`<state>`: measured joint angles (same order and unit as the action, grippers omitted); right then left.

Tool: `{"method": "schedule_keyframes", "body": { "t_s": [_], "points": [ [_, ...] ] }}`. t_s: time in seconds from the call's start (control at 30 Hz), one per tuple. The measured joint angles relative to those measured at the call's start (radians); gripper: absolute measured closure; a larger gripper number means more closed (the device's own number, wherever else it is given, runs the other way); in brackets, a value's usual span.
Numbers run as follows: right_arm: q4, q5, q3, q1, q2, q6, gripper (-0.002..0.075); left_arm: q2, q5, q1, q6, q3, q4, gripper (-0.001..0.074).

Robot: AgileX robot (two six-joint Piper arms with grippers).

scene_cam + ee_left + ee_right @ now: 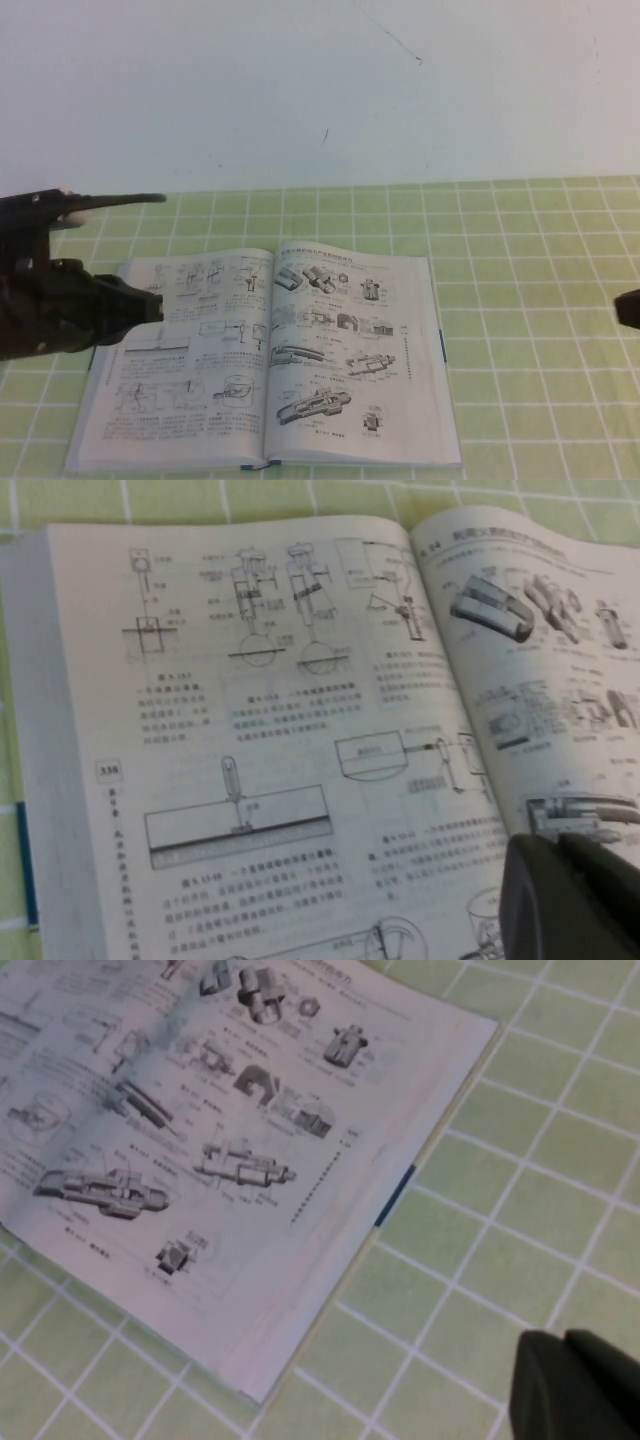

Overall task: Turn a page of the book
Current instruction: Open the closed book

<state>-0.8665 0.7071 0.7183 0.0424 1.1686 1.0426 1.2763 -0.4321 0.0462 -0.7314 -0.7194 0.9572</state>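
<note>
The book [270,360] lay open and flat on the bench [530,330], the page [350,350] not yet lifted. The left claw [150,300] hovered over the book's far-left corner, state unclear. The right claw [575,1385], closed and empty, sat well right of the book.

One book [270,360] lies open on the one green-checked desk [540,330], showing two facing pages: one page [355,350] of machine-part drawings and one leaf of line sketches [185,350]. Two claws show: left claw [150,305], right claw [628,308].
</note>
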Motion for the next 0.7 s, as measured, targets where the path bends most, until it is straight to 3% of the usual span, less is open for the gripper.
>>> {"method": "schedule_keyframes", "body": {
  "t_s": [0.3, 0.43, 0.53, 0.7],
  "points": [
    [-0.049, -0.181, 0.143, -0.311, 0.355, 0.066, 0.0728, 0.215, 0.043, 0.0, -0.06, -0.076, 0.002, 0.0738],
    [-0.041, -0.215, 0.221, -0.39, 0.469, 0.066, 0.0713, 0.255, 0.055, 0.0, -0.075, -0.077, 0.01, 0.0738],
    [-0.038, -0.22, 0.271, -0.415, 0.555, 0.066, 0.0641, 0.27, 0.049, 0.0, -0.086, -0.077, 0.027, 0.0738],
    [-0.036, -0.208, 0.356, -0.417, 0.664, -0.006, 0.0407, 0.298, 0.049, 0.0, -0.09, -0.083, 0.034, 0.0738]
  ]
}}
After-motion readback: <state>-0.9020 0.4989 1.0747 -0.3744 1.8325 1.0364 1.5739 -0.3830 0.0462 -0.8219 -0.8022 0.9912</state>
